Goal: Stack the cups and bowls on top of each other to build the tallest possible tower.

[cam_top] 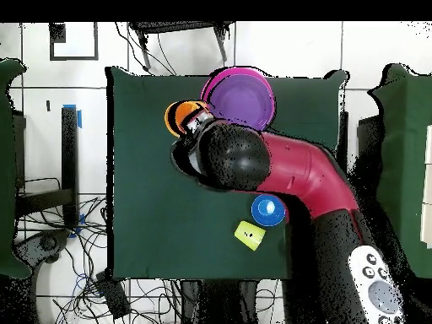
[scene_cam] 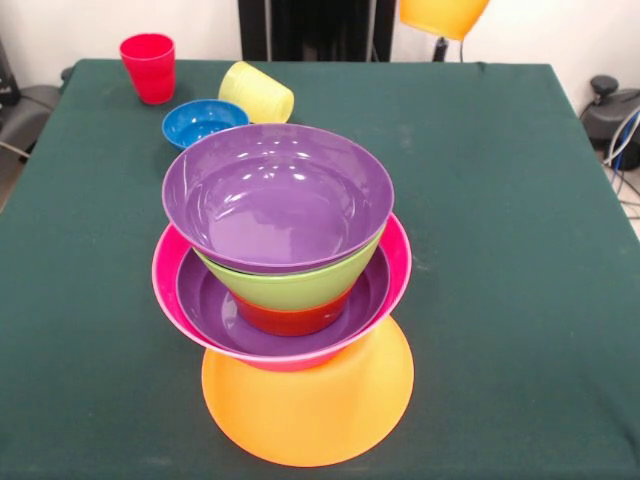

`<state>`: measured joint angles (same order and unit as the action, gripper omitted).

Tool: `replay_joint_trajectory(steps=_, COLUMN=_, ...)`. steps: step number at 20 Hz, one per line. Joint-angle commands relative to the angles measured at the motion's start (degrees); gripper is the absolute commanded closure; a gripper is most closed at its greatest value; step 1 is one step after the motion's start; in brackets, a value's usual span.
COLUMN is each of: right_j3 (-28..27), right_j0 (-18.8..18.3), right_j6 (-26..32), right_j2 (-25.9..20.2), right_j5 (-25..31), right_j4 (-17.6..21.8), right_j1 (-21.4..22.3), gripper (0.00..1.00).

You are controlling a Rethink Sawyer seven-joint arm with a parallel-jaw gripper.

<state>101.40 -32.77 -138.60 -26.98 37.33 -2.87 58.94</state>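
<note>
The tower (scene_cam: pixel 310 400) rises from an upturned large orange bowl. On it sit a hot pink bowl (scene_cam: pixel 398 262), a wide purple bowl (scene_cam: pixel 205 298), a small red-orange bowl (scene_cam: pixel 290 319), a lime green bowl (scene_cam: pixel 290 285) and a second purple bowl (scene_cam: pixel 278 195) on top. An orange cup (scene_cam: pixel 440 15) hangs in the air at the top edge of the front view, off the table. In the overhead view my gripper (cam_top: pixel 191 121) is shut on this orange cup (cam_top: pixel 182 116), just beside the top purple bowl (cam_top: pixel 239 97); the arm hides most of its fingers.
A red cup (scene_cam: pixel 148 67) stands upright at the table's far left corner. A pale yellow cup (scene_cam: pixel 257 92) lies on its side beside a small blue bowl (scene_cam: pixel 203 122). From above, the arm (cam_top: pixel 287 169) runs beside the blue bowl (cam_top: pixel 268 208) and passes the yellow cup (cam_top: pixel 250 234).
</note>
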Motion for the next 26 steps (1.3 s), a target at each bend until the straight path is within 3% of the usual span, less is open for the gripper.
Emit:
replay_joint_trajectory(steps=1, right_j3=-5.27, right_j0=-2.26, right_j6=8.49, right_j2=-0.86, right_j5=4.57, right_j4=4.71, right_j1=-7.89, gripper=1.0)
replay_joint_trajectory(steps=17, right_j3=-5.1, right_j0=-6.47, right_j6=8.76, right_j2=-3.99, right_j5=-3.2, right_j4=7.19, right_j1=-17.56, gripper=1.0)
replay_joint_trajectory(steps=26, right_j3=-7.5, right_j0=-8.21, right_j6=8.86, right_j2=-7.07, right_j5=-3.39, right_j4=7.63, right_j1=-20.73, gripper=1.0)
